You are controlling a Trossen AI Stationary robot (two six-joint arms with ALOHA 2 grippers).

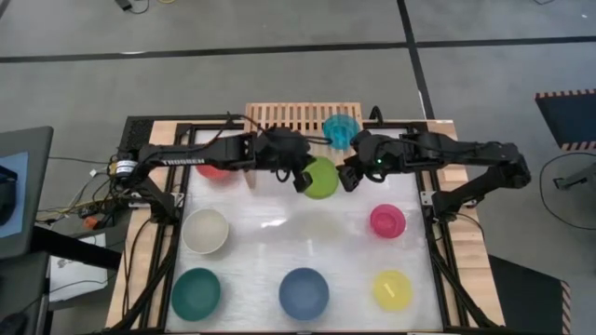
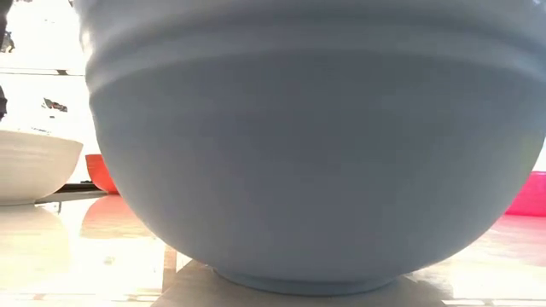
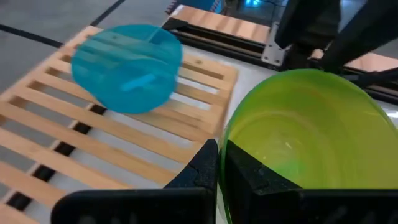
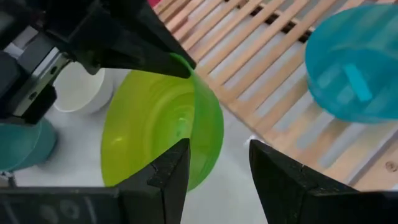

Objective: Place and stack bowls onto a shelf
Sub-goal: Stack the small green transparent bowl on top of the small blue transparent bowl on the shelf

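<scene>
White tabletop (image 1: pixel 279 223) fills the near ground, where the blue bowl (image 1: pixel 304 292), dark green bowl (image 1: pixel 196 291) and yellow bowl (image 1: pixel 392 289) sit empty, with cream bowl (image 1: pixel 205 230) and magenta bowl (image 1: pixel 387 221) beyond. Farther back, the left gripper (image 1: pixel 300 177) is pinched on the rim of the lime green bowl (image 1: pixel 322 179), while the right gripper (image 1: pixel 351 175) stands just beside it, fingers parted and empty. Beyond both lies the shelf (image 1: pixel 289 117), already carrying the cyan bowl (image 1: pixel 341 129).

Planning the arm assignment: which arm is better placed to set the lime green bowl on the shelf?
Left. The left gripper already pinches the rim of the lime green bowl beside the shelf; the right gripper hangs open next to it, holding nothing.
</scene>
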